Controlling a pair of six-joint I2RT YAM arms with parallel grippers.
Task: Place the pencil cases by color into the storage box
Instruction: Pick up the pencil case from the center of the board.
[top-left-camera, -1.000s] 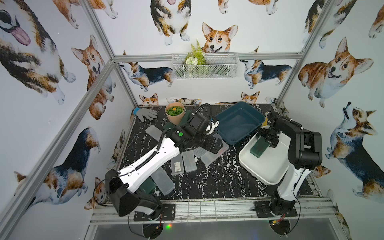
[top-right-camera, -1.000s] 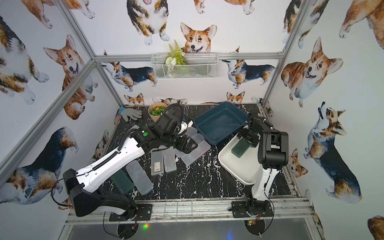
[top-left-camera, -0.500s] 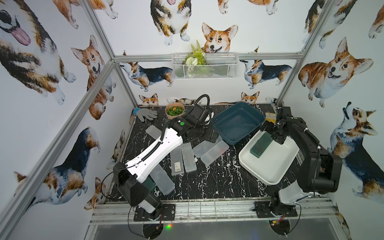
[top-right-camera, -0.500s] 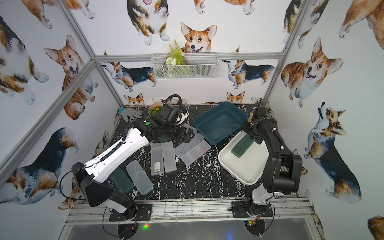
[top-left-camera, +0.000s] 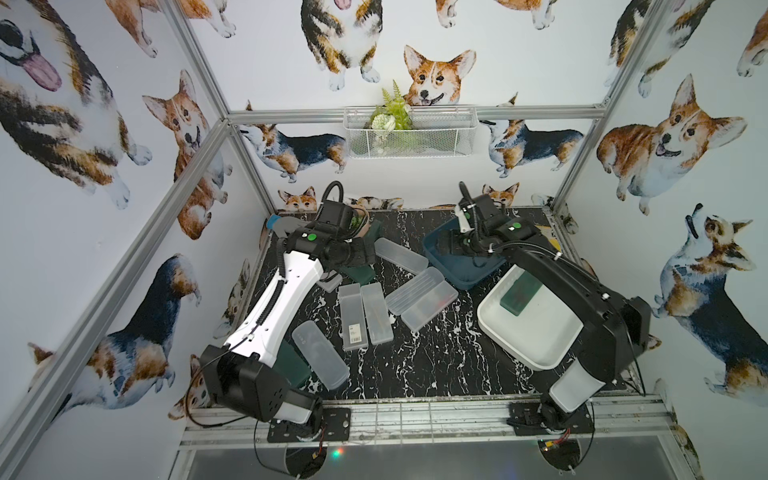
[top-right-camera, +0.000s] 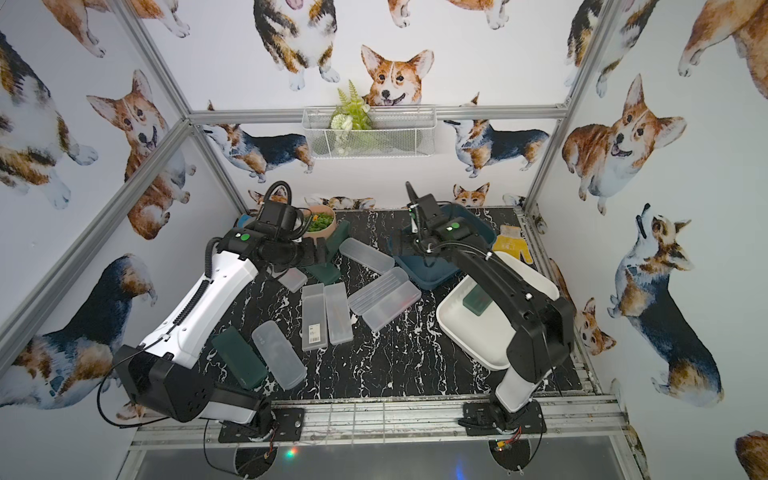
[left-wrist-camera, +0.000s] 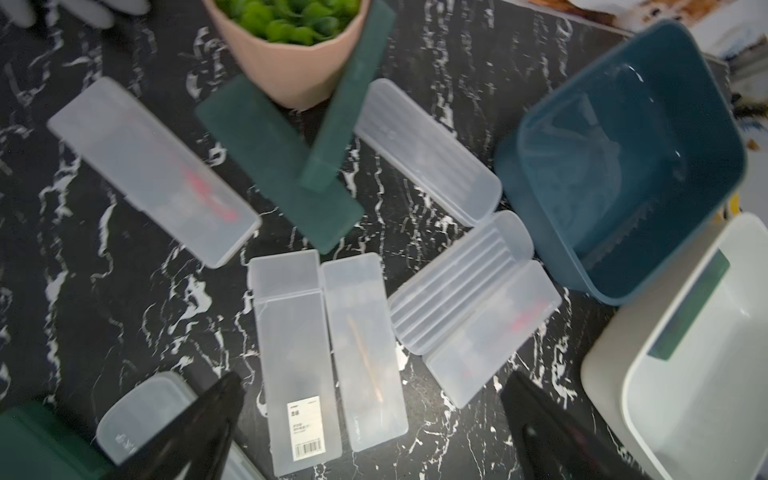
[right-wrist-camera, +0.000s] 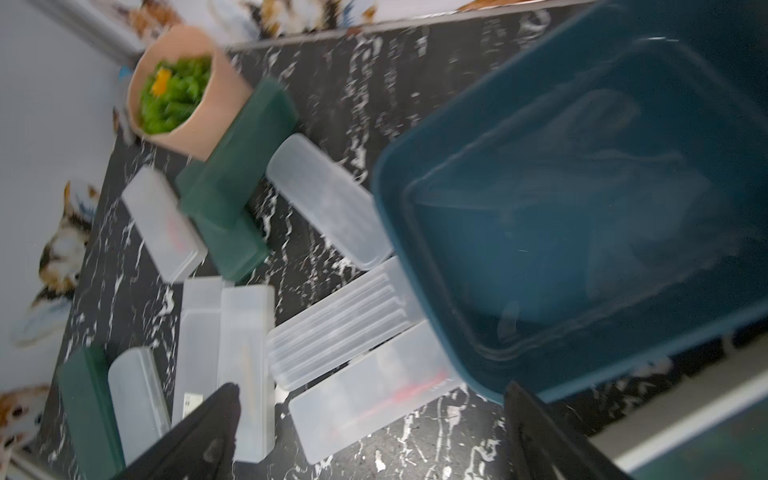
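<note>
The left arm (top-left-camera: 274, 307) is white-shelled with a coiled black cable (top-left-camera: 270, 305), the right arm (top-left-camera: 573, 299) mostly black.

Right end effector (right-wrist-camera: 370, 397) now at blue bin (right-wrist-camera: 582, 228).

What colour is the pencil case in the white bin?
Dark green; case clearest in a top view.

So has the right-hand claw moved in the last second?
Yes: the right gripper swung from above the white box to over the blue box.
</note>
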